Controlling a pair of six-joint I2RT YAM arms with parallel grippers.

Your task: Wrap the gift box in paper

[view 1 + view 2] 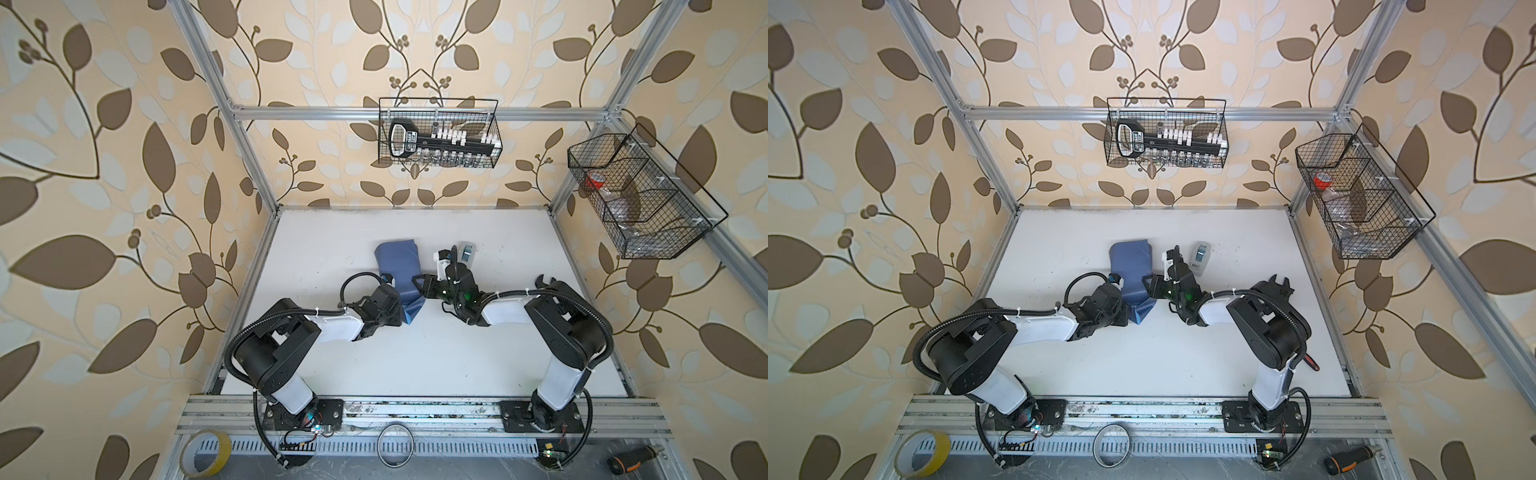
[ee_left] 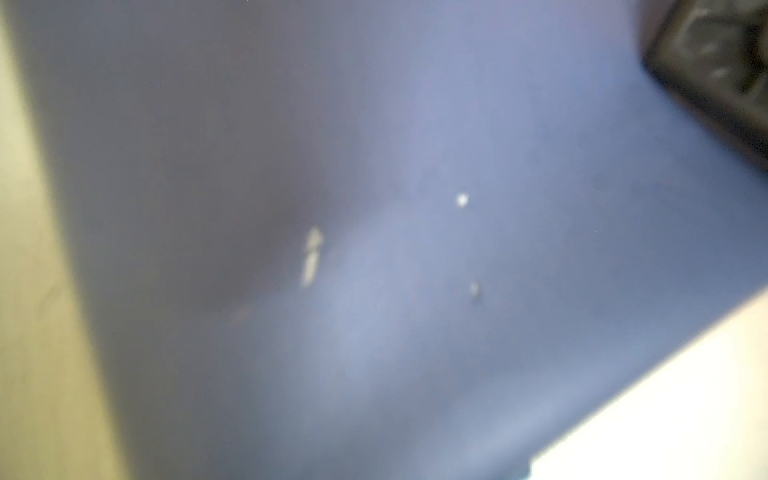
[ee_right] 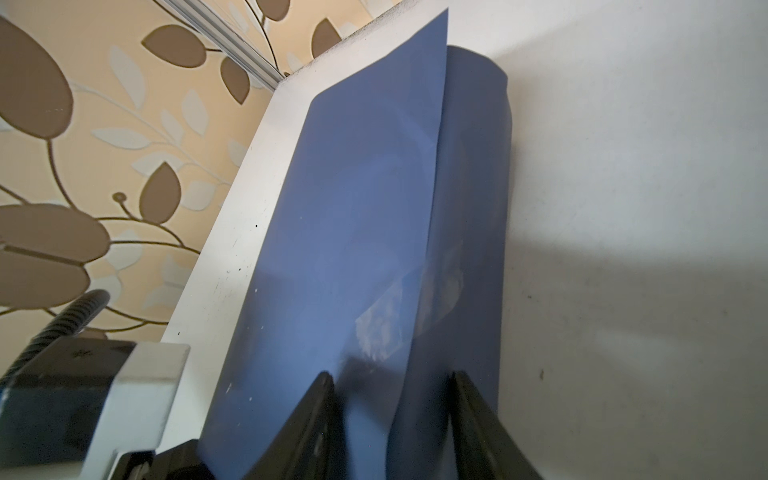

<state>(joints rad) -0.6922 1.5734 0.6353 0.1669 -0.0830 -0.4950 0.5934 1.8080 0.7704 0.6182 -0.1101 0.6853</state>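
Observation:
The blue paper (image 1: 397, 259) (image 1: 1131, 259) lies folded over in the table's middle, its near end lifted. The gift box is hidden. My right gripper (image 1: 417, 286) (image 1: 1147, 284) reaches the fold from the right. In the right wrist view its jaws (image 3: 397, 395) stand part-way apart around the layered paper (image 3: 353, 208), which bears a strip of clear tape (image 3: 378, 328). My left gripper (image 1: 397, 309) (image 1: 1125, 309) sits at the paper's near left edge with its fingers hidden. The left wrist view is filled by blurred paper (image 2: 374, 208).
A small grey tape dispenser (image 1: 468, 252) (image 1: 1200, 255) stands just behind the right gripper. Wire baskets (image 1: 440, 133) (image 1: 640, 195) hang on the back and right frame. Tape rolls (image 1: 205, 453) (image 1: 396, 446) and a screwdriver (image 1: 631, 459) lie past the front rail.

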